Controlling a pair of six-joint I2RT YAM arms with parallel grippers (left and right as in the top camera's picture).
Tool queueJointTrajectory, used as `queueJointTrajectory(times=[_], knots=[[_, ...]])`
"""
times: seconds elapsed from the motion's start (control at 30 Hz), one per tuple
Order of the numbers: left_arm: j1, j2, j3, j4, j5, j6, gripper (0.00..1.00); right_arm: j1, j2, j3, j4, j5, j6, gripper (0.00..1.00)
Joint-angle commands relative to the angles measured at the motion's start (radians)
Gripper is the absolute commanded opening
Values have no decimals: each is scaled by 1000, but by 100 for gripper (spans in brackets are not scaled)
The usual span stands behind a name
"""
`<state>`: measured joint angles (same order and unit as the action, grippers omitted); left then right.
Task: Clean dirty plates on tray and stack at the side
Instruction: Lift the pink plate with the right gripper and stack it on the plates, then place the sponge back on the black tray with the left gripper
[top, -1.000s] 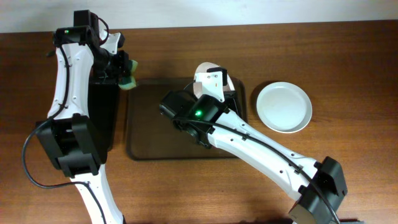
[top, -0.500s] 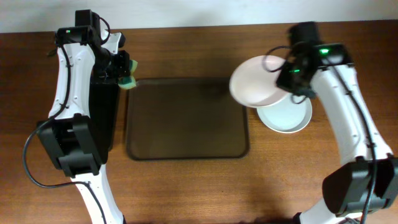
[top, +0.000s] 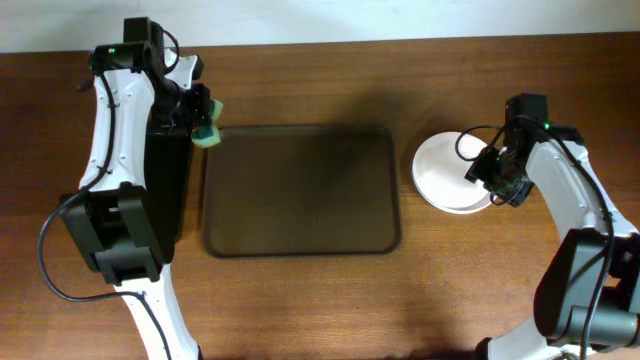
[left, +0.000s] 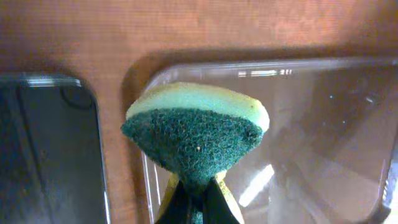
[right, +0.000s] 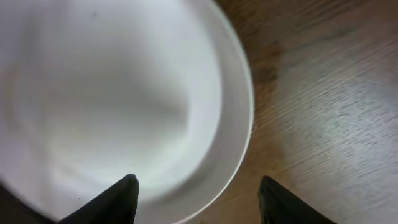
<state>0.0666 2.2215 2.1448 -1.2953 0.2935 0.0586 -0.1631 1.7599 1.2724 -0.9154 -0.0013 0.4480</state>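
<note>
Plates (top: 447, 172) seem stacked on the table at the right of the frame, beside the tray (top: 300, 235), which looks bare. Your right tool (right: 198, 190) hangs wide open over the stack's right rim, gripping nothing. Lift it straight up so neither finger nudges the rim. Your left tool (left: 198, 208) pinches the sponge (left: 196, 134) over the tray's upper-left corner.

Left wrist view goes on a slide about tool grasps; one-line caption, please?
Left gripper pinches a green-and-yellow sponge over a corner of the brown tray, black tray alongside.
</note>
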Motion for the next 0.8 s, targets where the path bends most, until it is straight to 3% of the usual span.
queueJointTrajectory(times=[0.0,0.13,0.2,0.4,0.5,0.53,0.57,0.6,0.63,0.7,0.77], knots=[[26,-95,27,-88,-97,-116,1,26,-111,113,-66,-108,-52,65],[97,-229,27,-253,-370,-204,1,134,-194,119,-74,-108,-53,72],[163,-229,-55,-262,-414,-204,1,197,-192,119,-72,-107,-75,72],[211,-229,-485,243,-415,-177,1,235,-192,119,-89,-100,-78,74],[211,-229,-651,447,-414,-177,9,235,-192,119,-104,-100,-78,74],[211,-229,-689,494,-414,-177,17,235,-192,119,-106,-100,-78,74],[211,-229,-706,518,-414,-178,36,235,-192,119,-106,-100,-78,74],[211,-229,-706,526,-409,-178,93,235,-192,119,-106,-100,-78,74],[211,-229,-706,537,-394,-178,99,235,-192,119,-105,-100,-78,74],[211,-242,-670,527,-360,-177,99,235,-193,119,-104,-100,-85,74],[196,-344,-523,422,-289,-177,99,235,-222,123,-102,-100,-74,76]])
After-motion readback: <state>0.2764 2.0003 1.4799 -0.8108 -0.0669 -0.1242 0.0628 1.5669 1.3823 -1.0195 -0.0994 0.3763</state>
